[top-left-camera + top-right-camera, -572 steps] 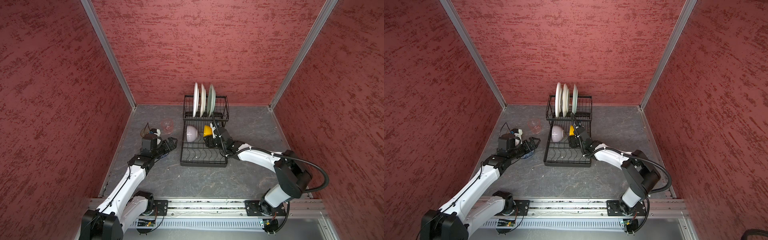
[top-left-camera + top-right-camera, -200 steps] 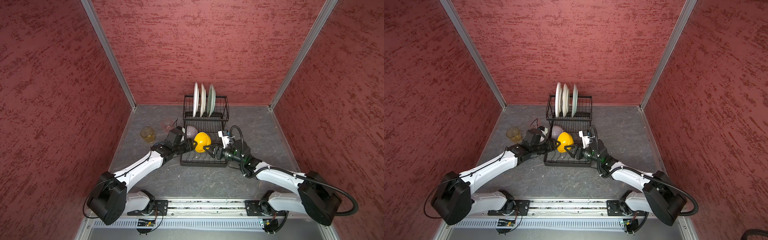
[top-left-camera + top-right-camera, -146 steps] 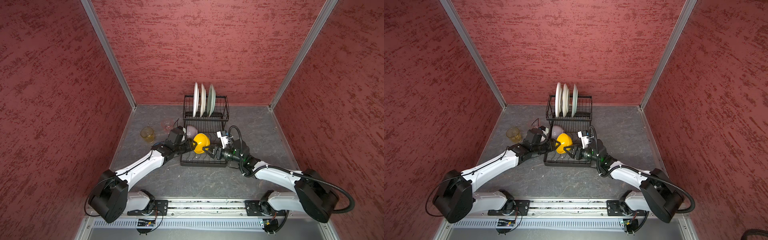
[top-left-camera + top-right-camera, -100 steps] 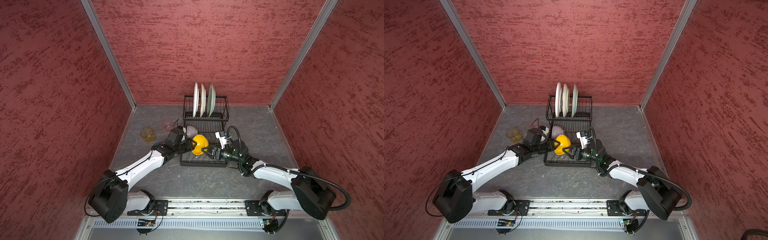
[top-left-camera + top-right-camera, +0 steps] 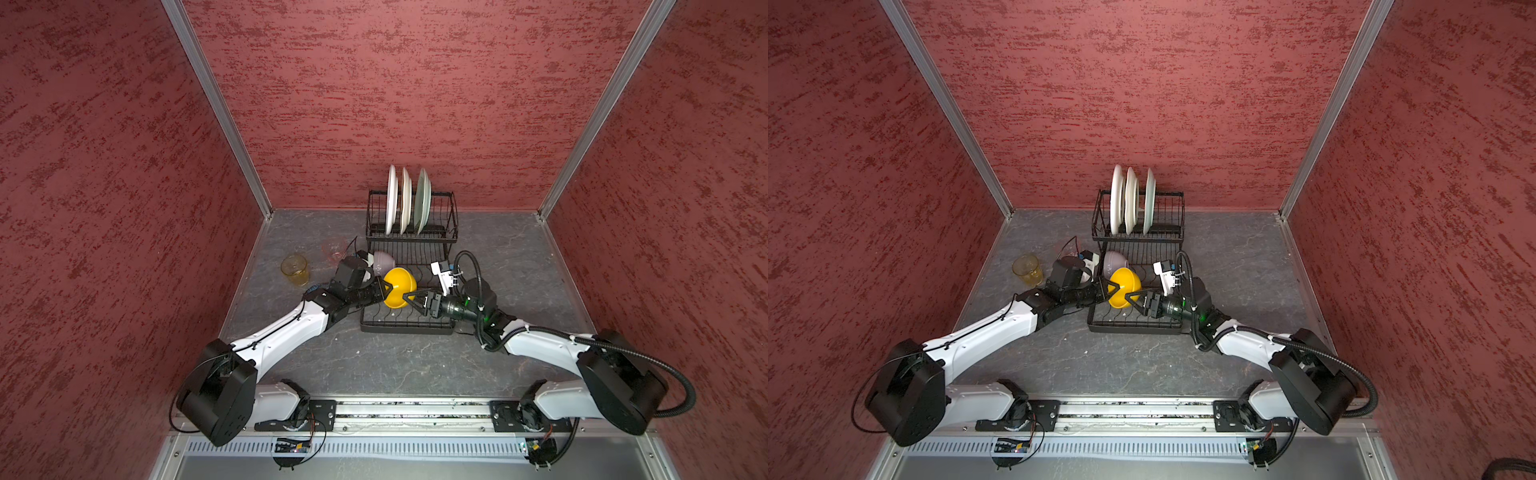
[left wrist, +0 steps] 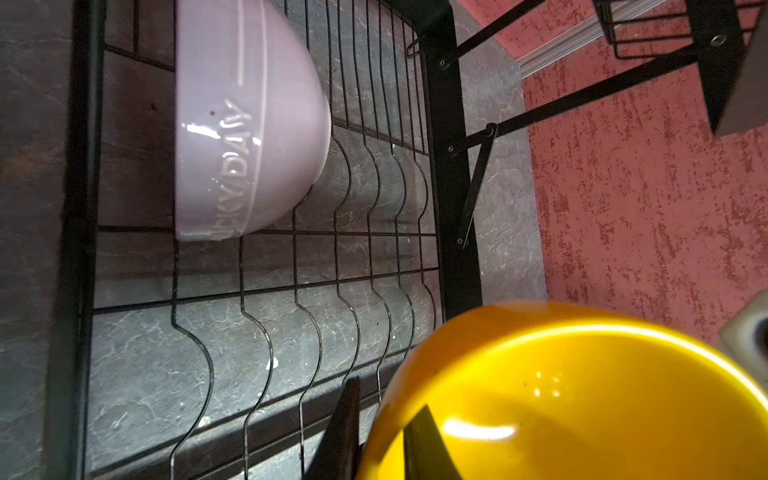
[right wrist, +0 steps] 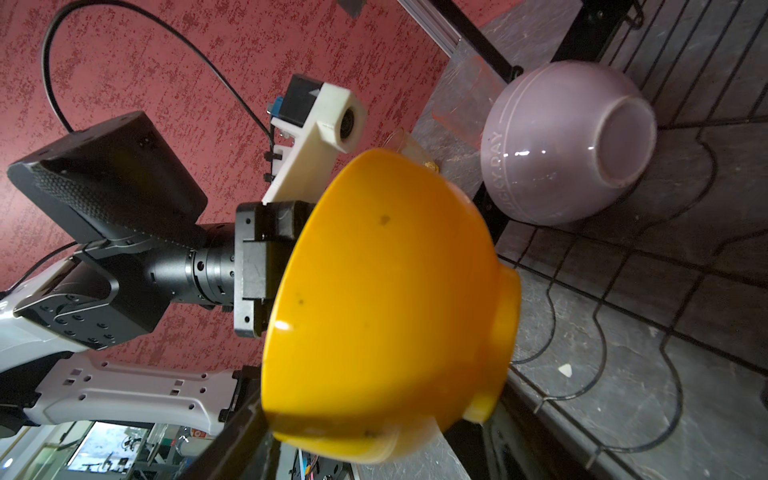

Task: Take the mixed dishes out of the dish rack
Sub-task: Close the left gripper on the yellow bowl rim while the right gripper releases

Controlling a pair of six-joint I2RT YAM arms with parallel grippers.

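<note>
**A:** Where is the yellow bowl point(image 5: 400, 283) now, against where it was?

**B:** At first it sat on the lower tier of the dish rack point(image 5: 405, 329), beside the lilac bowl point(image 5: 384, 261). Now it hangs tilted above that tier, between the two hands. Over the last second it has shifted slightly toward the left arm point(image 5: 286, 332).

**A:** And that arm?

**B:** Earlier it was out by the tumblers. Now it reaches in over the rack's left edge.

**A:** What about the left hand point(image 5: 386, 289)?

**B:** A second ago its fingers stood apart at the bowl's rim. Now they are pinched together on that rim. The left wrist view shows one finger point(image 6: 424, 444) inside the bowl and the other outside its wall.

**A:** The right hand point(image 5: 410, 301)?

**B:** No change in its opening. Its fingers are set wide and grip the bowl from the opposite side. Its wrist view is filled by the bowl's outer wall and foot.

**A:** And around them?

**B:** The lilac bowl stays on its side on the lower tier. Two white plates point(image 5: 392, 199) and the pale green plate point(image 5: 422, 199) stand on edge in the raised back tier, as before. The amber tumbler point(image 5: 295, 269) and the pink tumbler point(image 5: 333, 249) stand on the tabletop point(image 5: 415, 361), left of the rack.
</note>
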